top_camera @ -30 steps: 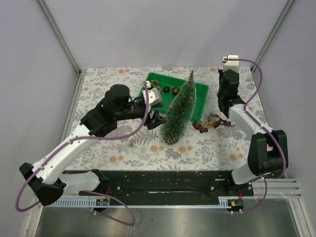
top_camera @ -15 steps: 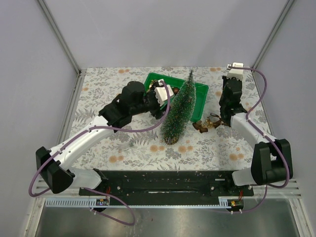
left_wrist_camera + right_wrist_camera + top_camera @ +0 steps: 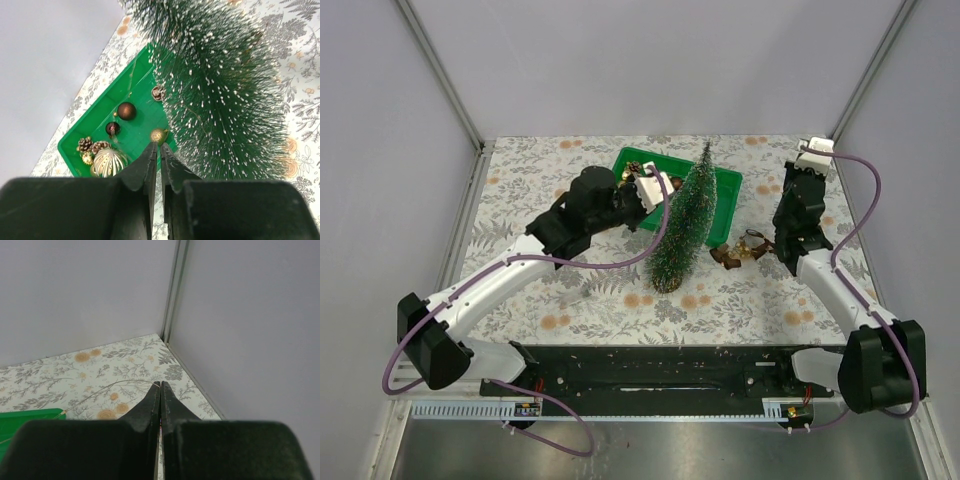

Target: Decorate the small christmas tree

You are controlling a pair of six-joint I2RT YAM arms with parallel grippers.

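- The step in hand, I judge, is fetching an ornament. The left fingers [image 3: 148,165] are drawn almost together over the tray [image 3: 100,120], tips high above it, only lining up in view with a gold bauble [image 3: 159,135]. Whether they pinch a loop I cannot tell.
- The tree [image 3: 682,225] stands upright on the worktop [image 3: 750,300], just beside the tray, with no ornament showing on it.
- The right fingers [image 3: 150,402] are clenched and aimed at the back corner; a thin thread [image 3: 120,382] meets their tips.
- The next move likely calls for lifting the bauble clear and hooking it on a branch without tipping the tree.
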